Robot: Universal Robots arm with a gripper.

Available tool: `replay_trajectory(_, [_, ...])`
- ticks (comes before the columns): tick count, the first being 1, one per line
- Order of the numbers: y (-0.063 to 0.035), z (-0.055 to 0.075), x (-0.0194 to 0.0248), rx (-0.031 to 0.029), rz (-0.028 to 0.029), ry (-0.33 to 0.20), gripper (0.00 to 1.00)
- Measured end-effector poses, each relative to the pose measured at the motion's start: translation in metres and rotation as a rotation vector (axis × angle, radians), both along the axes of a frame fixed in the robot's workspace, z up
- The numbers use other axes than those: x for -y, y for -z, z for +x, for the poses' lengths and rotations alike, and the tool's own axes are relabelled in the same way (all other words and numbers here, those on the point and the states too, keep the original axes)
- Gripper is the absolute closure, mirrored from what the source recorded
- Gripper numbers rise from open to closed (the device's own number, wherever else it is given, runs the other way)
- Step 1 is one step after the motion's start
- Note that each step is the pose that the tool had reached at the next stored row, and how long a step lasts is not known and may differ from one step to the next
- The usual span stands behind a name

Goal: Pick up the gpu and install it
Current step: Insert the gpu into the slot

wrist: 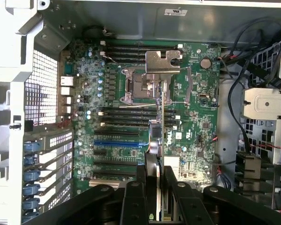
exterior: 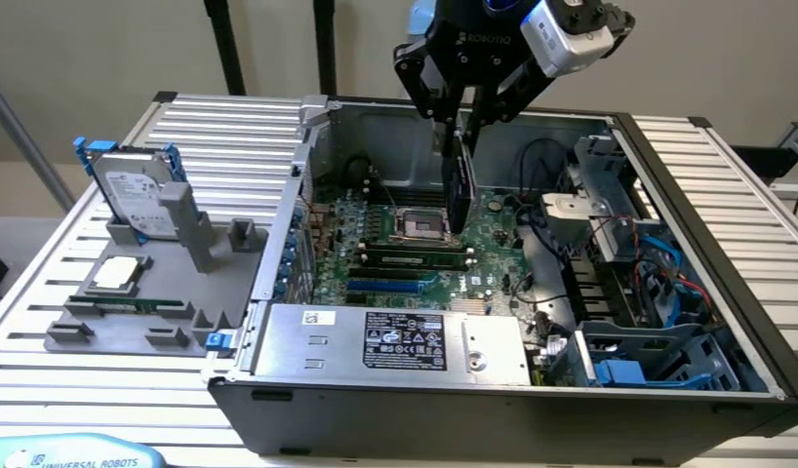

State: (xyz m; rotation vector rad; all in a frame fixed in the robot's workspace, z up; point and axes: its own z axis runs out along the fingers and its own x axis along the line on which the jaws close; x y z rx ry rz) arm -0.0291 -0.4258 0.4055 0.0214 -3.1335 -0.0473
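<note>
My gripper [exterior: 459, 109] hangs over the open computer case [exterior: 503, 390], shut on the gpu [exterior: 459, 190]. The gpu is a thin dark card held on edge, pointing down toward the green motherboard [exterior: 399, 255] near the CPU socket [exterior: 418, 227]. It is clear of the board. In the wrist view the gpu [wrist: 159, 140] runs edge-on out from between my black fingers [wrist: 147, 176], and its silver end bracket [wrist: 163, 61] sits over the socket. The blue slot [wrist: 114, 142] and the black slots lie beside the card.
On the exterior view's left, a grey fixture [exterior: 126, 327] carries a silver hard drive with blue rails [exterior: 133, 193] and a small square CPU chip [exterior: 119, 274]. The power supply [exterior: 386, 338] fills the case's near side. Cables and a drive cage [exterior: 633, 244] crowd the exterior view's right.
</note>
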Motion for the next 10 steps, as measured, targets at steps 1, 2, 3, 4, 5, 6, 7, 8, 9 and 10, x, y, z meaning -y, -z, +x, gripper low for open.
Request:
replay_trajectory(1, [0.0, 0.0, 0.0, 0.0, 0.0, 0.0, 0.74])
replay_trajectory(2, [0.0, 0.0, 0.0, 0.0, 0.0, 0.0, 0.74])
replay_trajectory(3, [0.0, 0.0, 0.0, 0.0, 0.0, 0.0, 0.74])
replay_trajectory(4, [0.0, 0.0, 0.0, 0.0, 0.0, 0.0, 0.74])
replay_trajectory(5, [0.0, 0.0, 0.0, 0.0, 0.0, 0.0, 0.74])
replay_trajectory(6, [0.0002, 0.0, 0.0, 0.0001, 0.0001, 0.0, 0.74])
replay_trajectory(7, [0.0002, 0.0, 0.0, 0.0004, 0.0, -0.003, 0.74])
replay_trajectory(8, [0.0005, 0.0, -0.0001, 0.0005, 0.0001, -0.019, 0.74])
replay_trajectory(9, [0.0008, 0.0, -0.0001, 0.0005, 0.0001, -0.037, 0.74])
replay_trajectory(10, [0.001, 0.0, -0.0001, 0.0005, 0.0, -0.055, 0.74])
